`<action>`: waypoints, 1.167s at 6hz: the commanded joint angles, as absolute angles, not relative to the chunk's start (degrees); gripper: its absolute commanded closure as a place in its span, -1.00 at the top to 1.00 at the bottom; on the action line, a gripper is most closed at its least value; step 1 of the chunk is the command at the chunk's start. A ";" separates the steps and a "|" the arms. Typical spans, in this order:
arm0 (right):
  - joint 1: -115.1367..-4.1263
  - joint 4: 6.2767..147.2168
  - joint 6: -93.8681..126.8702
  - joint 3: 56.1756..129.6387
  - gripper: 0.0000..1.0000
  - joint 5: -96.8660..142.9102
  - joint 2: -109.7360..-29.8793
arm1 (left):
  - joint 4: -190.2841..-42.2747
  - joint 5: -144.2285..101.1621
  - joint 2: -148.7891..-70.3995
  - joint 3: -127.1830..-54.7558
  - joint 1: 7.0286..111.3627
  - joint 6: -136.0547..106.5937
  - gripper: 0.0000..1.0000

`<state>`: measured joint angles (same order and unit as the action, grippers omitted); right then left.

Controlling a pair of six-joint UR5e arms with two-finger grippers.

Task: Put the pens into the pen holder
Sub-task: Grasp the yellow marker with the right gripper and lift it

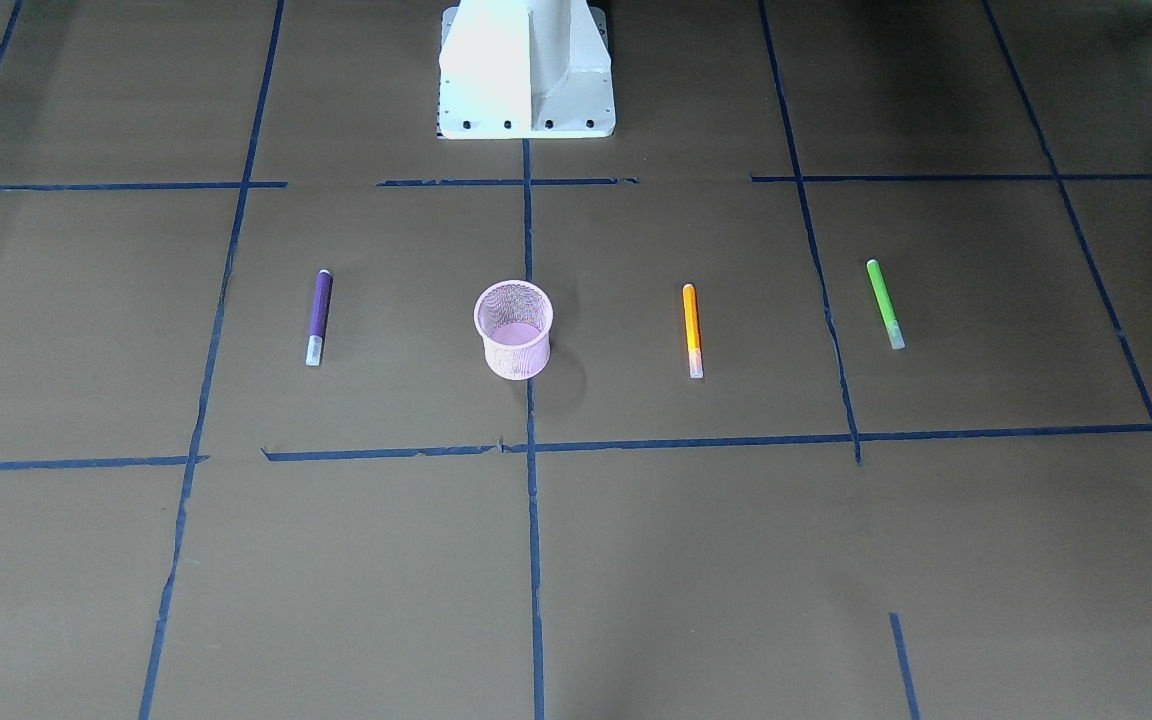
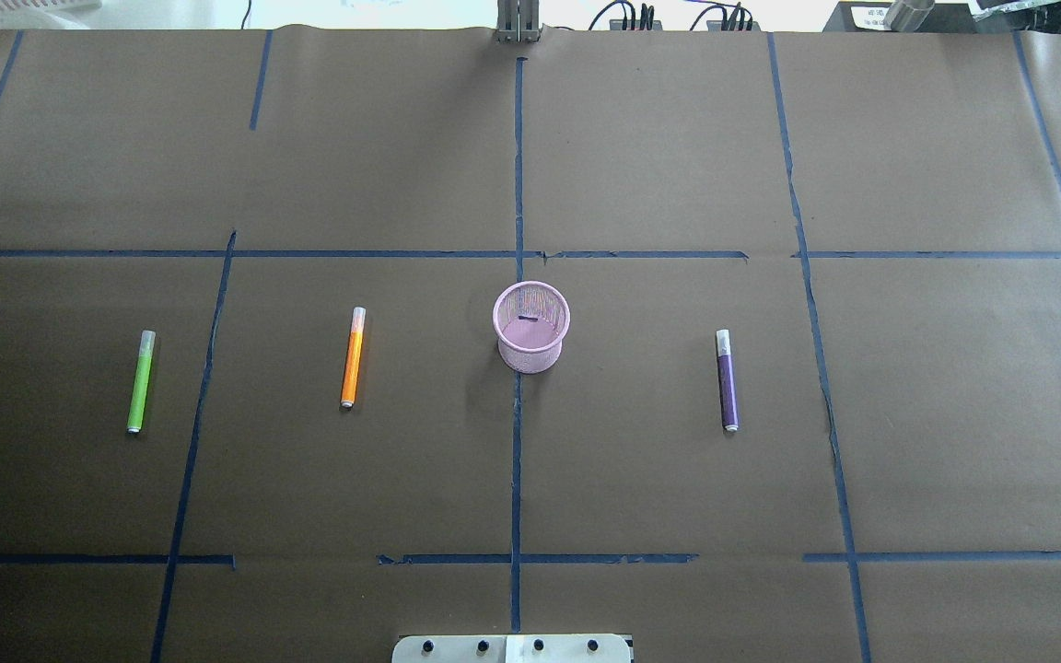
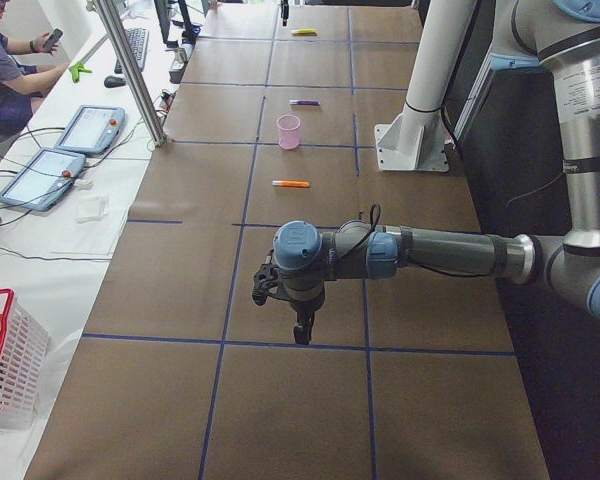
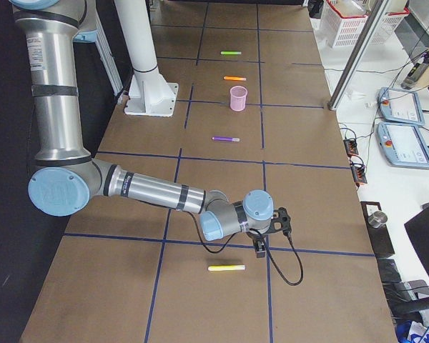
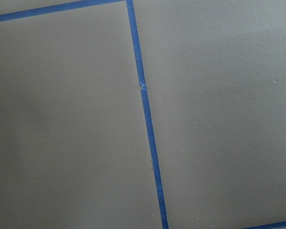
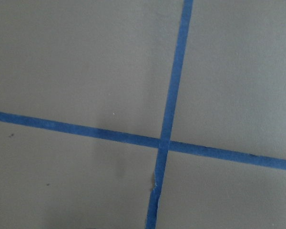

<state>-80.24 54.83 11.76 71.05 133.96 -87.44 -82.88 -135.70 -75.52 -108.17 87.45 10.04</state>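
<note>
Nothing has gone in yet, as far as I can see. The pink pen holder [image 2: 531, 327] stands upright and empty in the middle of the worktop [image 2: 678, 460]. The purple pen [image 2: 727, 379], orange pen [image 2: 353, 357] and green pen [image 2: 140, 381] lie flat, well apart from it. The yellow pen [image 4: 226, 269] lies near the right pincer [image 4: 260, 248]. The left pincer [image 3: 302, 330] hangs over bare paper. I cannot tell whether either is wide or narrow.

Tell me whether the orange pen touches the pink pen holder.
Apart. The overhead exterior view shows a wide strip of bare table between the orange pen and the pen holder.
</note>
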 commanded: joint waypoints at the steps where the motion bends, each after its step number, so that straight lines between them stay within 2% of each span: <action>1: -79.54 53.26 12.31 69.35 1.00 133.33 -89.81 | -82.97 -135.70 -75.50 -108.28 87.54 10.02 1.00; 4: -79.54 53.26 12.22 66.45 0.93 130.97 -90.62 | -82.97 -135.70 -75.41 -108.90 87.45 10.02 1.00; 6: -79.37 53.35 12.30 65.57 0.73 130.87 -90.53 | -83.06 -135.70 -75.50 -109.07 87.45 10.02 1.00; 7: -79.37 53.44 12.30 65.48 0.51 130.87 -90.44 | -82.97 -135.62 -75.41 -109.86 87.45 10.02 1.00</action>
